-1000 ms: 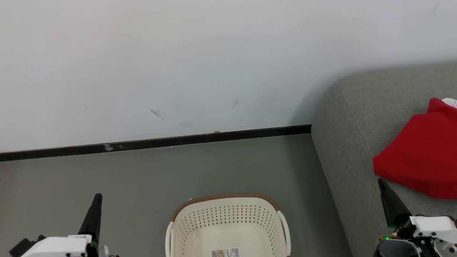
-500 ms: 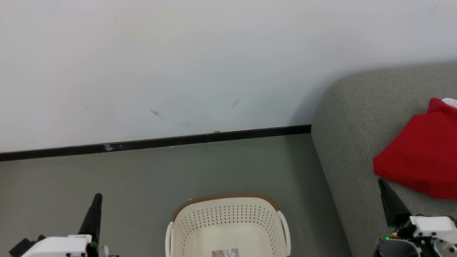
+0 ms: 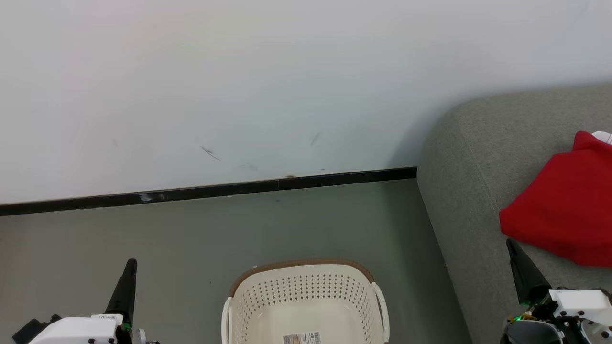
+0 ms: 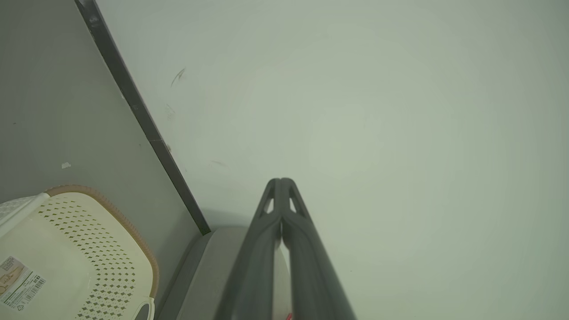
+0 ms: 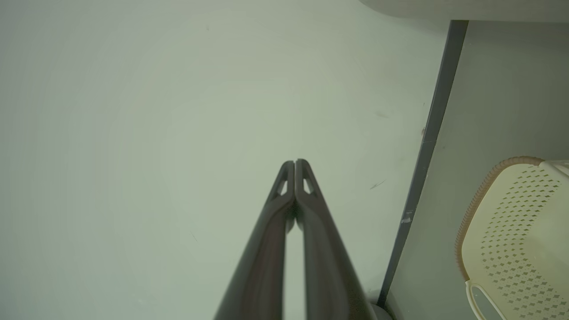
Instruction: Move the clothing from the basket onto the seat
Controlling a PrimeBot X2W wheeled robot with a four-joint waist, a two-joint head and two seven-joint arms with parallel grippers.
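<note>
The cream perforated basket [image 3: 306, 301] with a brown rim band stands on the floor at the bottom centre; nothing but a barcode sticker [image 3: 302, 338] lies inside it. A red garment [image 3: 564, 210] lies on the grey seat [image 3: 473, 162] at the right. My left gripper [image 3: 130, 263] is at the lower left, shut and holding nothing, its tips pressed together in the left wrist view [image 4: 281, 181]. My right gripper [image 3: 510, 242] sits at the lower right just below the red garment, also shut and bare, as the right wrist view [image 5: 294, 162] shows. The basket appears in both wrist views [image 4: 89, 249] [image 5: 511, 231].
A white wall [image 3: 239, 86] with a black baseboard [image 3: 210, 191] runs behind the basket. Grey-green floor [image 3: 191, 239] lies between the wall and the basket. A bit of white cloth [image 3: 603, 136] peeks out above the red garment.
</note>
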